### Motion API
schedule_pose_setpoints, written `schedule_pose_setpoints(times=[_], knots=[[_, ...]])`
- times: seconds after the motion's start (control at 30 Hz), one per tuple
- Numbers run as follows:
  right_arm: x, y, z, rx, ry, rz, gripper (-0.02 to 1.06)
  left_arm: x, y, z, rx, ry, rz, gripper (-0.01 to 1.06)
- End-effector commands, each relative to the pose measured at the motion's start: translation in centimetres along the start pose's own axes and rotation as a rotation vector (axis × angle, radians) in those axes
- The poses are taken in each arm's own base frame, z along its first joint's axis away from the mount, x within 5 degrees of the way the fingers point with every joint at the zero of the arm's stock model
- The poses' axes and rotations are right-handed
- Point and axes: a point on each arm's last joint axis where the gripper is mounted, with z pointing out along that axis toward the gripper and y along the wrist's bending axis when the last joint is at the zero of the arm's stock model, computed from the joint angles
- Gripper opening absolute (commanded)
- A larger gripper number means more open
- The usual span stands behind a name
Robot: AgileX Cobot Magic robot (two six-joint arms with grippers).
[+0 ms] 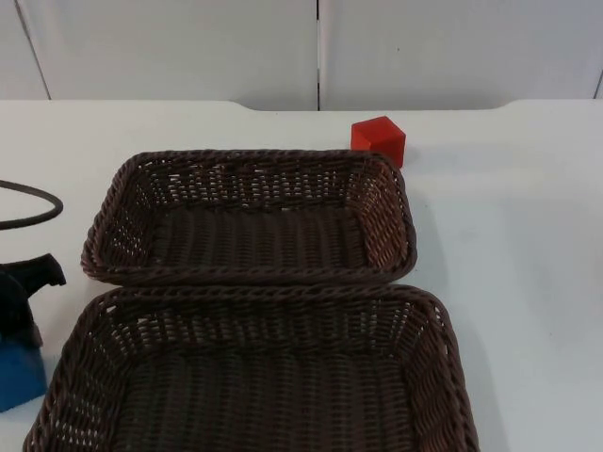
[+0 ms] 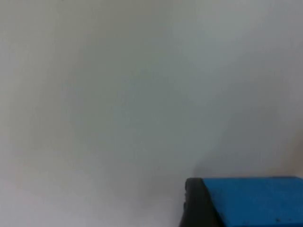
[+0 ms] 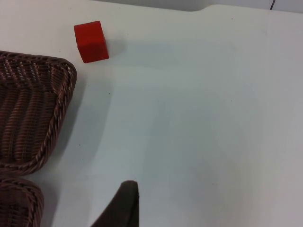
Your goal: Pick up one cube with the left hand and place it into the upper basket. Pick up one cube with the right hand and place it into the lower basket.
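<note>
The left gripper (image 1: 24,315) is sitting low at the left edge of the white bench (image 1: 509,245), beside the near dark brown woven basket (image 1: 254,377). Its fingers are closing around a bright blue cube (image 1: 17,377). The far dark brown woven basket (image 1: 250,218) is lying to its right and farther away, so I think that is the way it needs to go. A small red cube (image 1: 379,139) is sitting just past that basket's far right corner, closer to the right arm. I cannot tell how the right gripper's fingers are standing.
</note>
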Motion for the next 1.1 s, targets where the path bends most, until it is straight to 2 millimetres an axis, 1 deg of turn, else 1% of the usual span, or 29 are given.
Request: schedule_pose_setpoints(times=[0.0, 0.07, 0.2, 0.23, 0.43, 0.47, 0.63, 0.67, 0.7, 0.83, 0.97, 1.07], knots=[[-0.2, -0.1, -0.3, 0.002, -0.017, 0.002, 1.05, -0.5, -0.2, -0.9, 0.022, -0.041, -0.034, 0.00], [-0.3, -0.1, -0.3, 0.002, -0.019, 0.002, 1.05, -0.6, -0.3, -1.2, 0.028, -0.049, -0.034, 0.00], [-0.3, -0.1, -0.3, 0.002, -0.019, 0.002, 1.05, -1.4, -1.0, -4.5, 0.089, -0.118, -0.013, 0.00], [-0.3, -0.1, -0.3, 0.002, -0.019, 0.002, 1.05, -1.4, -1.0, -4.5, 0.089, -0.118, -0.013, 0.00], [-0.3, -0.1, -0.3, 0.002, -0.019, 0.002, 1.05, -1.5, -1.4, -10.4, 0.173, -0.230, 0.063, 0.00], [-0.3, -0.1, -0.3, 0.002, -0.019, 0.002, 1.05, -1.5, -1.4, -10.4, 0.173, -0.230, 0.063, 0.00], [-0.3, -0.1, -0.3, 0.002, -0.019, 0.002, 1.05, -0.8, -1.2, -15.1, 0.226, -0.344, 0.127, 0.00], [-0.3, -0.1, -0.3, 0.002, -0.019, 0.002, 1.05, -0.8, -1.2, -15.1, 0.226, -0.344, 0.127, 0.00], [-0.3, -0.1, -0.3, 0.002, -0.023, 0.002, 1.05, -0.6, -1.0, -16.0, 0.235, -0.371, 0.142, 0.00], [-0.3, -0.1, -0.3, 0.004, -0.025, -0.004, 1.05, 0.2, -0.5, -18.1, 0.233, -0.421, 0.198, 0.00], [-0.3, -0.1, -0.3, 0.004, -0.025, -0.004, 1.05, 0.5, -0.3, -18.8, 0.236, -0.430, 0.205, 0.00], [-0.3, -0.1, -0.3, 0.004, -0.025, -0.004, 1.05, 0.7, -0.2, -18.8, 0.230, -0.412, 0.208, 0.00]])
